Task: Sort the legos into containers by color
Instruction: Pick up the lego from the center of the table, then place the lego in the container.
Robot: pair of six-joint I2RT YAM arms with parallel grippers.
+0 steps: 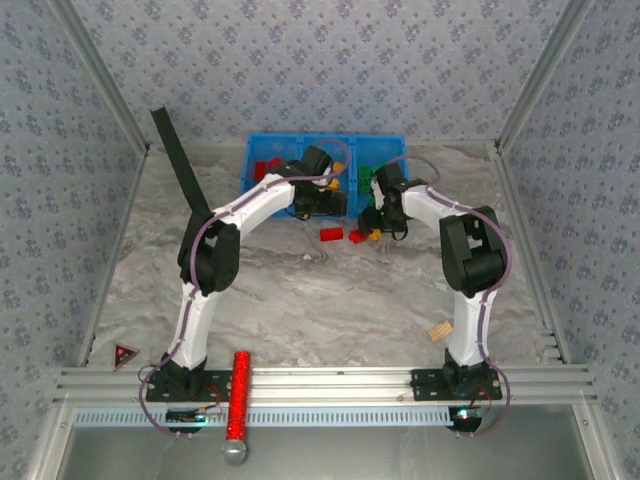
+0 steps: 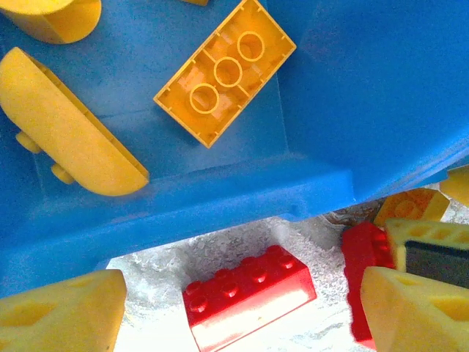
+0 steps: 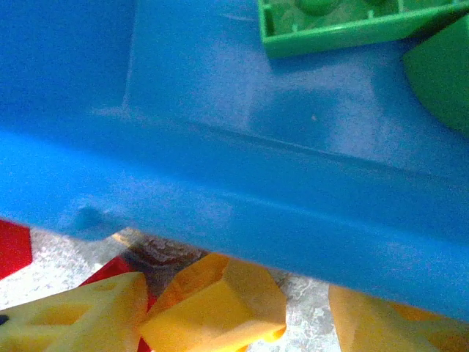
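marbled worktop [image 1: 330, 300] stretches open on the near side of the blue bin [image 2: 242, 198]: left fingers [image 2: 58, 312] spread wide and empty over a red brick [image 2: 249, 293] just outside the bin's near wall; right fingers [image 3: 73, 315] flank an orange brick [image 3: 216, 304] beside that wall, grip unclear; green bricks [image 3: 330, 29] sit inside the bin.

The left arm [image 1: 205, 255] rises from its base, folds at the elbow and reaches forward and rightward, wrist tipped down; the left claw [image 1: 322, 200] points downward with its fingers [image 2: 58, 312] spread wide; the right arm [image 1: 470, 250] mirrors it, bending leftward; the right claw [image 1: 374, 218] hangs near the left one, its fingers [image 3: 73, 319] parted.
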